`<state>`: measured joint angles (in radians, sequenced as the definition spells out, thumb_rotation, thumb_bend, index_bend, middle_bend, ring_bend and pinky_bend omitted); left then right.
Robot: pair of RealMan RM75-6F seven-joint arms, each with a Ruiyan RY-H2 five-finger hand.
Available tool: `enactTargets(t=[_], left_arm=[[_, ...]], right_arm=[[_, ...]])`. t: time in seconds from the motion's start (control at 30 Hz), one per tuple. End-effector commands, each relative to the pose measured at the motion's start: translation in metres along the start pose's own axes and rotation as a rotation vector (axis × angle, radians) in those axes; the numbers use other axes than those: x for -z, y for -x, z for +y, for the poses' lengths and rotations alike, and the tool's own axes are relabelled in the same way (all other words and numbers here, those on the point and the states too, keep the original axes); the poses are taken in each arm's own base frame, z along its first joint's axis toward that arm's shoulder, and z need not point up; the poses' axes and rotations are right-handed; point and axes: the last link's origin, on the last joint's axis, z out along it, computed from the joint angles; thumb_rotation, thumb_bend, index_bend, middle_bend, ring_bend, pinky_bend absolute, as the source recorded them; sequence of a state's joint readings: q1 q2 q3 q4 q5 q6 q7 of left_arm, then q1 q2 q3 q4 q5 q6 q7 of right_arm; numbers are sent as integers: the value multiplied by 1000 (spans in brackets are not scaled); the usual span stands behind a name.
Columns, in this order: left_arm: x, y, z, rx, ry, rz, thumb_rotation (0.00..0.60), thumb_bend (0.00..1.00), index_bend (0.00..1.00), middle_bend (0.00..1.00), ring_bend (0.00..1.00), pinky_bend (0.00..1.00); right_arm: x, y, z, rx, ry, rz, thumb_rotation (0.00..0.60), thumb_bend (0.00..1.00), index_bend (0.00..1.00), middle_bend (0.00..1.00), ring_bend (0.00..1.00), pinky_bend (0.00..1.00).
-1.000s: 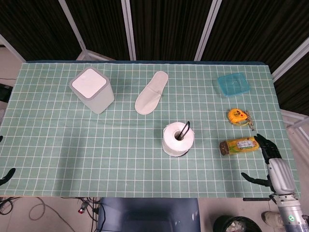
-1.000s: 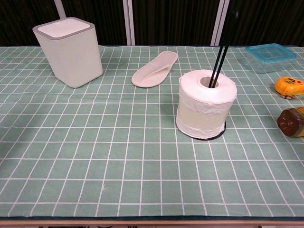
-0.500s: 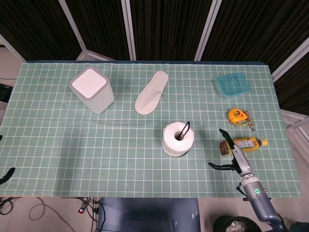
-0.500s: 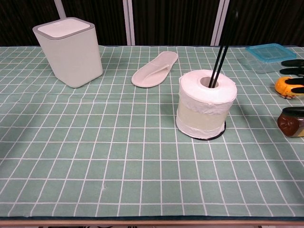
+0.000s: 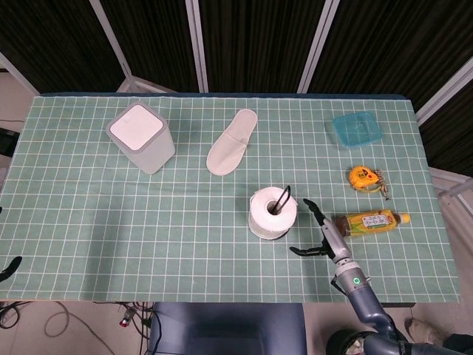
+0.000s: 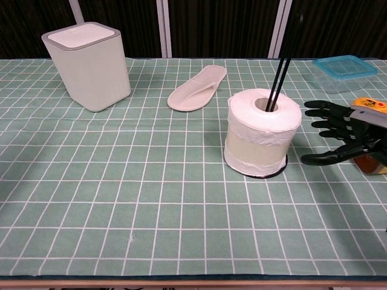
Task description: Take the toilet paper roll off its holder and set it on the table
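Observation:
A white toilet paper roll (image 5: 272, 214) (image 6: 262, 132) stands upright on its black holder (image 5: 284, 198) (image 6: 283, 55), whose thin rod rises through the core. Under the roll, the holder's round base (image 6: 279, 169) shows as a dark rim. My right hand (image 5: 319, 235) (image 6: 341, 136) hovers just right of the roll, fingers spread and empty, a short gap away from it. Only a dark tip of my left hand (image 5: 9, 268) shows at the table's near left edge, too little to read its state.
A white lidded bin (image 5: 142, 137) (image 6: 89, 64) stands at the back left and a white slipper (image 5: 231, 142) (image 6: 198, 88) behind the roll. On the right lie a blue lidded box (image 5: 357, 129) (image 6: 344, 68), a yellow tape measure (image 5: 363, 177) (image 6: 376, 107) and a bottle (image 5: 371, 221).
My right hand has moved left from the table's near right corner, past the bottle, to just beside the roll. The roll and holder have not moved.

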<state>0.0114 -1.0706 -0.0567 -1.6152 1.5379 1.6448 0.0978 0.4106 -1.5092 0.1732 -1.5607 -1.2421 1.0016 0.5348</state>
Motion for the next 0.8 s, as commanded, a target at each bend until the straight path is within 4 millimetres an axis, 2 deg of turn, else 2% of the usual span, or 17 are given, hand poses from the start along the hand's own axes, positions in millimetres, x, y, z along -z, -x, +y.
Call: enactTargets(t=[0.03, 0.4, 0.8], left_arm=[[0, 0, -1, -1, -3, -1, 600, 175, 53, 0, 0, 15], [-2, 2, -3, -7, -16, -9, 600, 176, 53, 0, 0, 15], [-3, 4, -2, -13, -15, -15, 600, 176, 53, 0, 0, 15]], right_arm=[[-10, 8, -1, 5, 2, -6, 600, 0, 0, 0, 0, 0], [-37, 24, -6, -26, 24, -5, 600, 0, 0, 0, 0, 0], [-54, 39, -22, -35, 15, -27, 600, 0, 0, 0, 0, 0]])
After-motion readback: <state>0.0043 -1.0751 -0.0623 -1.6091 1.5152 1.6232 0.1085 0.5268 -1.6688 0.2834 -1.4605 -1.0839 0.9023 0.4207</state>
